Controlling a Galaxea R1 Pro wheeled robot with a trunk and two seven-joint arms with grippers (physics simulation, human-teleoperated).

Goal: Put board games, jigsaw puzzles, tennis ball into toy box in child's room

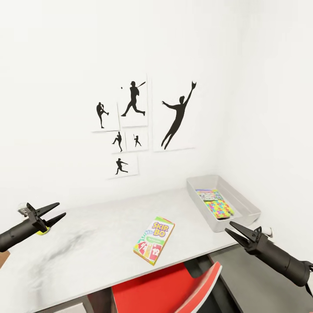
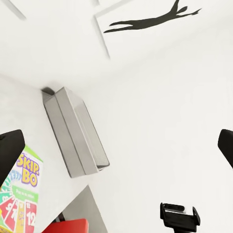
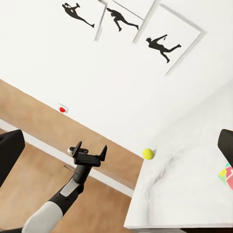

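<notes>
The toy box [image 1: 243, 201] stands at the table's [image 1: 104, 243] far right end and also appears in the left wrist view [image 2: 80, 138]. Inside it lie a jigsaw puzzle [image 1: 220, 208] and another colourful flat piece [image 1: 207, 194] that I cannot identify. A SKIP-BO board game [image 1: 154, 240] lies flat near the table's front edge and is also visible in the left wrist view [image 2: 22, 196]. The tennis ball [image 1: 42, 231] rests at the table's left end, just behind my open left gripper [image 1: 61, 209], and is seen again in the right wrist view [image 3: 148, 154]. My right gripper [image 1: 228, 226] is open and empty just in front of the toy box.
A red-and-white chair [image 1: 161, 291] is tucked under the table's front edge. Sports-silhouette pictures [image 1: 132, 117] hang on the white wall behind. A red button [image 3: 62, 109] sits above table height on the wall, beside a brown upright panel.
</notes>
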